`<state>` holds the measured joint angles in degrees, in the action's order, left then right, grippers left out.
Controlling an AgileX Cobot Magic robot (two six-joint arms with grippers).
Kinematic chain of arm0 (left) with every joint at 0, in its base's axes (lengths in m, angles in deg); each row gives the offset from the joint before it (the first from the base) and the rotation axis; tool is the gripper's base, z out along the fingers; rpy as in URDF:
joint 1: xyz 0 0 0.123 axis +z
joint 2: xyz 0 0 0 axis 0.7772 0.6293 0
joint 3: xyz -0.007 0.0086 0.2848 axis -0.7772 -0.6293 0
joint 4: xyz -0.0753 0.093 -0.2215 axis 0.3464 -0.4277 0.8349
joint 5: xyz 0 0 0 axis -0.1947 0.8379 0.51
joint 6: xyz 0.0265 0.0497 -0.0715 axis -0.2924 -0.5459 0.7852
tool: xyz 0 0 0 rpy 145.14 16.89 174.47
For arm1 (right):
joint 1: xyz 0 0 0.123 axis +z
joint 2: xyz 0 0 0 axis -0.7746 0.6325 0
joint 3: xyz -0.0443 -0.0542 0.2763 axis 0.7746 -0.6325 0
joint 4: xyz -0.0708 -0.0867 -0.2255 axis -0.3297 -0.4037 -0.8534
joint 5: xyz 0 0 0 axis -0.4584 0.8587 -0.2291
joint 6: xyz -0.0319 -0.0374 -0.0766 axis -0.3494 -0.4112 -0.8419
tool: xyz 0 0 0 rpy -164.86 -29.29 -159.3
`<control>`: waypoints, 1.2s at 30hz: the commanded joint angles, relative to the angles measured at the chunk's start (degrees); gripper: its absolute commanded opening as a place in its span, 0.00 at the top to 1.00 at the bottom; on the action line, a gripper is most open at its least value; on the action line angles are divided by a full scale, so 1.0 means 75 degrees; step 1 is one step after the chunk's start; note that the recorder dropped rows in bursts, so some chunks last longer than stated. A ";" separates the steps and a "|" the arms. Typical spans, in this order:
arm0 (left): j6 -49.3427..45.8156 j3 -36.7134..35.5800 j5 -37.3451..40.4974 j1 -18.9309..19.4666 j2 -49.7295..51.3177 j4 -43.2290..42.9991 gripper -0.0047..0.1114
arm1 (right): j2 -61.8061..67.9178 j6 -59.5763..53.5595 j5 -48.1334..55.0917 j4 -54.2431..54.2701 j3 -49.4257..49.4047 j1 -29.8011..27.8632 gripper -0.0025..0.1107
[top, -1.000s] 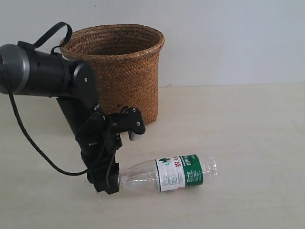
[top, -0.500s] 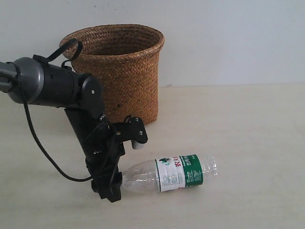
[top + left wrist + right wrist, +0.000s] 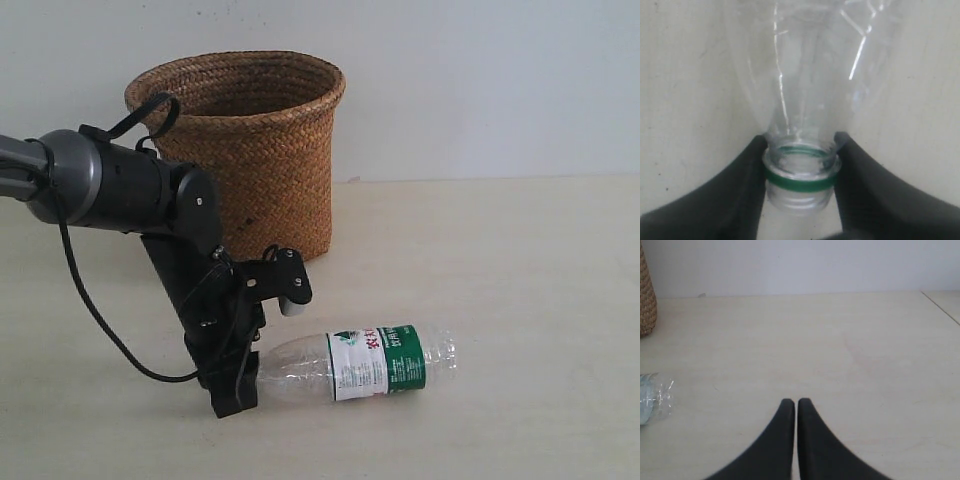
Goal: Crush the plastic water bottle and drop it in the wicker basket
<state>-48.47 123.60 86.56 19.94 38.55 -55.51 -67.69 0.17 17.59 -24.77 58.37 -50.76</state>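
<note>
The plastic water bottle (image 3: 360, 362) lies on its side on the tabletop (image 3: 510, 270), clear body uncrushed, its white-and-green label (image 3: 378, 362) with red characters facing up and out, base pointing to the right of the exterior view and neck pointing left. And right at that neck is the left claw (image 3: 245, 375)! In the left wrist view the two black fingers (image 3: 735, 185) sit against the neck from either side, touching it at the green ring (image 3: 799, 182), with the open mouth of the bottle between them, so the left claw (image 3: 800, 145) is closed in on the bottle's neck and has hold of it, the bottle resting on the tabletop and not lifted. The left arm (image 3: 150, 190) slants down from the left edge, a black cable (image 3: 100, 320) looping beneath it. Behind the arm stands the wicker basket (image 3: 250, 150), upright, rolled rim at the top, near the pale wall (image 3: 480, 80) and apart from the bottle, which lies in front of it and a little to the right. Over to the right wrist view: the right claw (image 3: 796, 402) has its fingers brought together with only a hairline gap, nothing between them, hanging above bare tabletop, with the bottle's crinkled base (image 3: 652, 397) at one edge of that picture and a sliver of the basket (image 3: 645, 295) in the corner.
</note>
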 commanded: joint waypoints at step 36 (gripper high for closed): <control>-0.0159 0.0028 0.0469 -0.0029 -0.0022 -0.0430 0.93 | -0.0042 0.2119 -0.3574 0.1534 0.0021 0.0004 0.98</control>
<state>-49.44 123.60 89.71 19.80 38.55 -58.48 -67.69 14.69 -6.67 -11.83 58.37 -50.76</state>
